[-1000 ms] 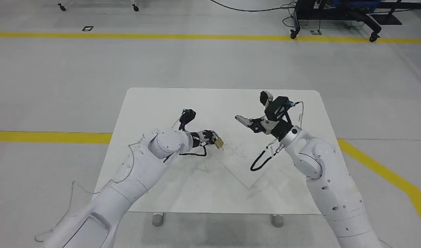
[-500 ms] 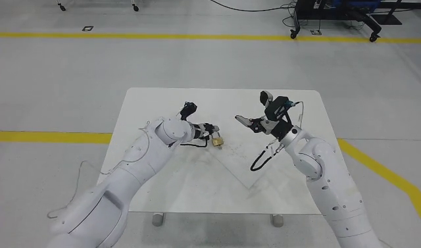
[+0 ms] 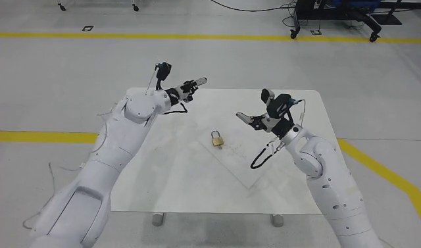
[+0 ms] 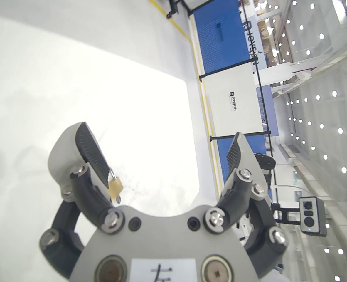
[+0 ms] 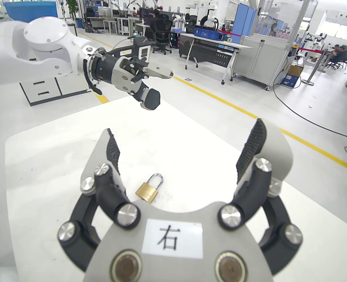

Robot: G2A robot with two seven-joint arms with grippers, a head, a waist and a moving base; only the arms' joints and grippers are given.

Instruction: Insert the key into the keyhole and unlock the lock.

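I judge the job to be at a late step: nothing is gripped, and the key is already in the keyhole.

Off to the left of the padlock (image 3: pixel 216 139) and well apart from it, my left claw (image 3: pixel 195 85) hangs high over the far edge of the bench (image 3: pixel 164 182). Its jaws stand wide, with nothing between them and nothing touching them.

The padlock itself lies flat on the bench near the middle, brass body down, alone but for the key in it. Its shackle (image 5: pixel 157 179) looks seated in the body, so I take it as locked. The shackle points away from me, which suggests the keyhole end faces my side, though I cannot make out the keyhole itself.

Just to the right of the padlock, and a little beyond it, my right claw (image 3: pixel 248 122) hovers above the bench, tilted toward the padlock. Its jaws are spread wide too, empty, and clear of both padlock and bench.

Neither claw carries a key, and it sits in the padlock. As I read it, my left claw has just let go of the key and drawn back. A flat, loose padlock will skate away under any off-axis push.
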